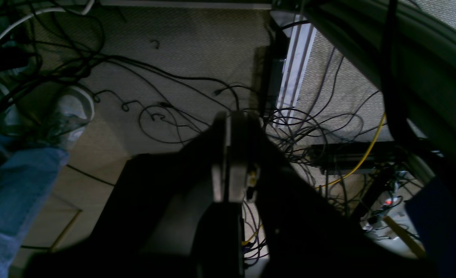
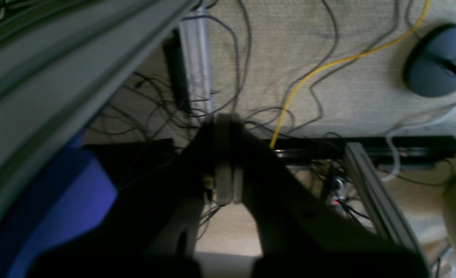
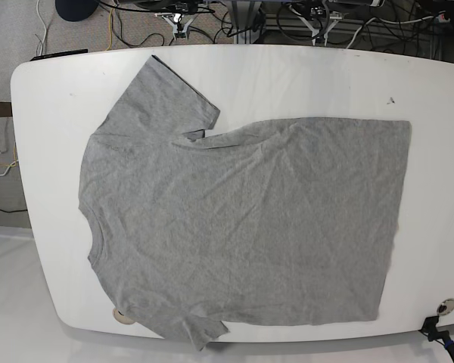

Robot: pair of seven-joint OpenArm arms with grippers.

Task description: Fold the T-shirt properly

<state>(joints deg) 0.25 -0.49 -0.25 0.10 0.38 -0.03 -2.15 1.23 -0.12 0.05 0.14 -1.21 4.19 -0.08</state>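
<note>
A grey T-shirt (image 3: 242,219) lies spread flat on the white table (image 3: 45,98), collar to the left, hem to the right, one sleeve toward the far edge and one at the near edge. Both grippers show at the top edge of the base view. In the left wrist view my left gripper (image 1: 232,117) hangs off the table over the floor, its two fingers pressed together on nothing. My right gripper (image 2: 224,119) is likewise shut and empty above the carpet beside the table rim (image 2: 58,65). The shirt is not visible in either wrist view.
Tangled black cables (image 1: 166,112) and a yellow cable (image 2: 328,63) cover the carpet. A person's jeans leg (image 1: 11,193) and white shoe (image 1: 71,112) are at the left. Metal frame rails (image 2: 374,189) and a round blue base (image 2: 440,61) stand below.
</note>
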